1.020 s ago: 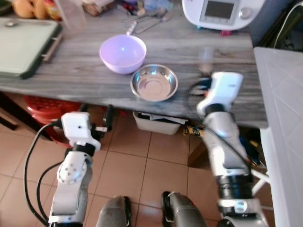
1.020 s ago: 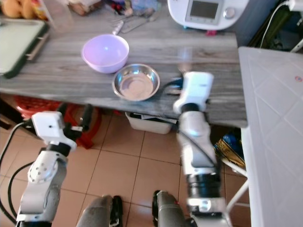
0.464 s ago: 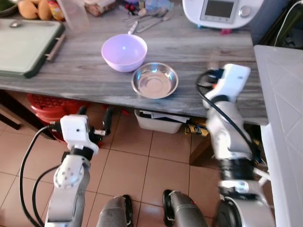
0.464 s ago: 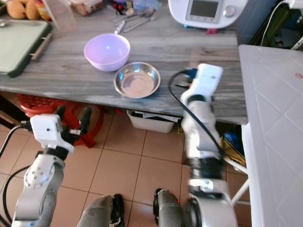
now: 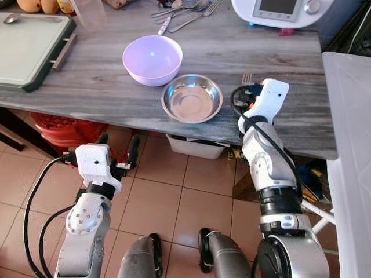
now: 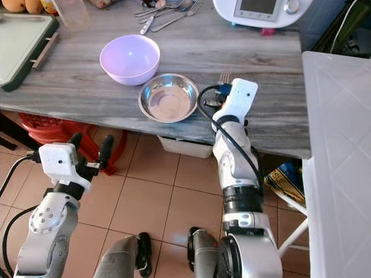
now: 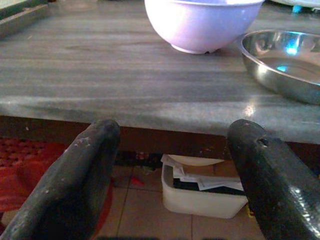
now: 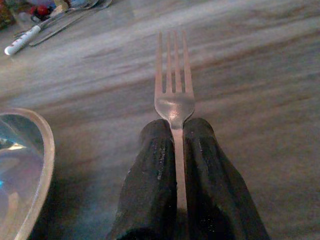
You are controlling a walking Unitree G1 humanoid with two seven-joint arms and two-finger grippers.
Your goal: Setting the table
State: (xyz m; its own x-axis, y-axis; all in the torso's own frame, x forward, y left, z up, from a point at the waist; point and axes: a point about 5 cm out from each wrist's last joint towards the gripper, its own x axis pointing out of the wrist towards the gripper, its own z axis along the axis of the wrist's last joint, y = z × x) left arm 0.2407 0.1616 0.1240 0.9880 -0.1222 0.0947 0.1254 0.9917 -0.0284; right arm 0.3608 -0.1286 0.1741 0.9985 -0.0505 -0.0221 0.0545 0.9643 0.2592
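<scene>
fork point(image 8: 173, 95) handle is hidden between our right gripper point(image 8: 172, 132) fingers, which are pinched together on it, so we see just the neck and tines sticking out past the tips. in the left eye view the white wrist housing covers that gripper, and only the tine tips peek out above it, right of centre in the frame. the appliance point(image 5: 282, 10) at the top edge is cut off, and the cutlery pile point(image 5: 182, 13) at upper centre is too small to sort. compared with half a second ago, our right wrist sits lower and nearer the steel bowl point(image 5: 192, 98), over the table point(image 5: 87, 87). the fork's long axis runs away from us toward the back of the table, tines pointing away, just right of the steel bowl. the purple bowl point(image 5: 152, 59) stands to the steel bowl's upper left. our left gripper point(image 5: 117, 150) hangs below the table edge at lower left, fingers spread apart on nothing.
</scene>
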